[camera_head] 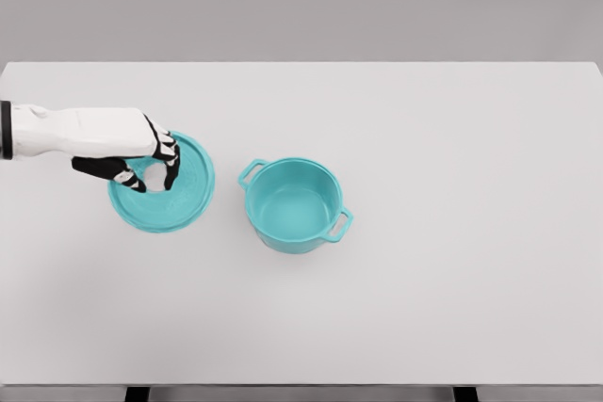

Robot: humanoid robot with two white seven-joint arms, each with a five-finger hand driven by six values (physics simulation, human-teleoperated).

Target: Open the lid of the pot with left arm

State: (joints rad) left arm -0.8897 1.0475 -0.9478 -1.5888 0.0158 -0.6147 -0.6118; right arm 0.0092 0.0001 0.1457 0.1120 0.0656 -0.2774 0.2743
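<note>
Head view — lid (174,204) off the pot (294,206), left hand (141,165) over it.

Held up above the white table (424,308), left of the open pot and a little apart from it. Sat right under the left hand, fingers (171,163) curled down around the middle — looked like gripping the knob, though hidden by the fingers, so hard to be sure. Left arm cut off at the edge. No right arm seen.
</note>
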